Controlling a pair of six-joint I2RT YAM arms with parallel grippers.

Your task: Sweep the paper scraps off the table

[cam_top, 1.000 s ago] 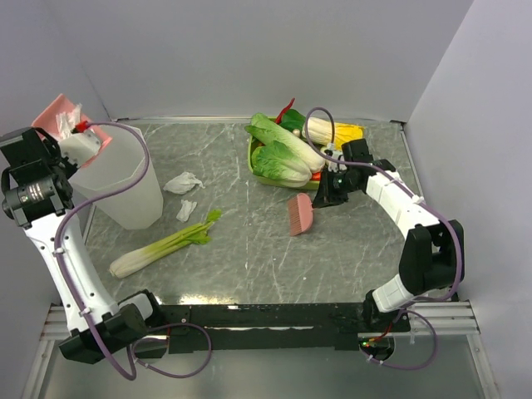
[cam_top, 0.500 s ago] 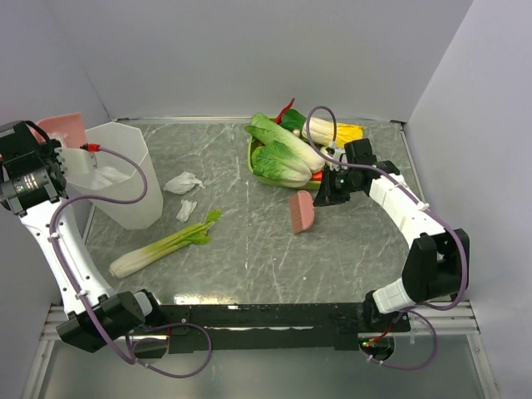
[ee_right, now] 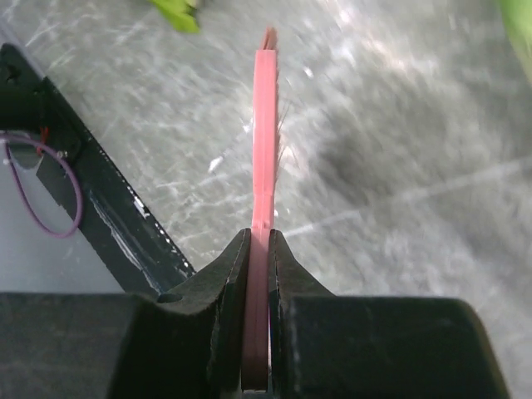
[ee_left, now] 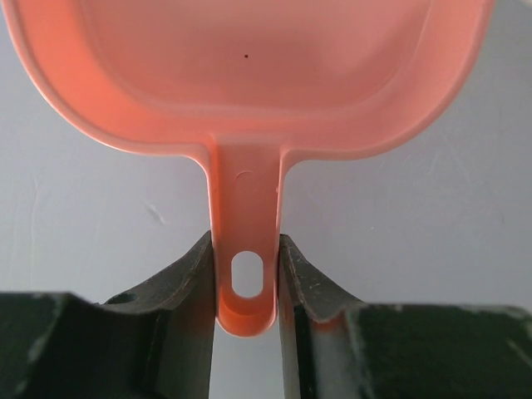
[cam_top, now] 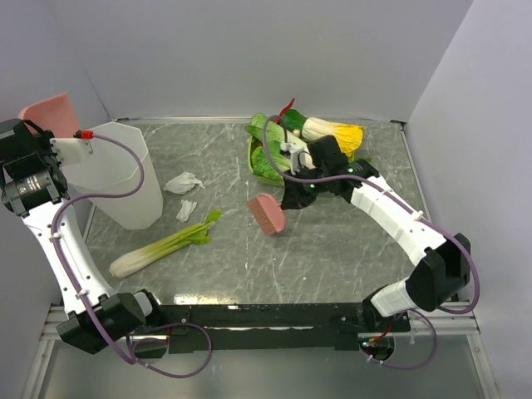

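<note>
The left gripper [ee_left: 246, 278] was clenched on the dustpan [ee_left: 249, 75] handle. The pan was held high beside the bin [cam_top: 125, 216], having just tipped scraps into it. The right gripper [ee_right: 258, 249] was clamped on the brush [ee_right: 264, 141]. The brush's long axis ran straight out from the jaws, head towards the left.

Two scraps [cam_top: 183, 181] lay on the table [cam_top: 349, 249] just beside the bin, near the leek [cam_top: 162, 245], well left of the brush. The farther scrap's long axis ran left-right and the nearer one's ran near-far.
</note>
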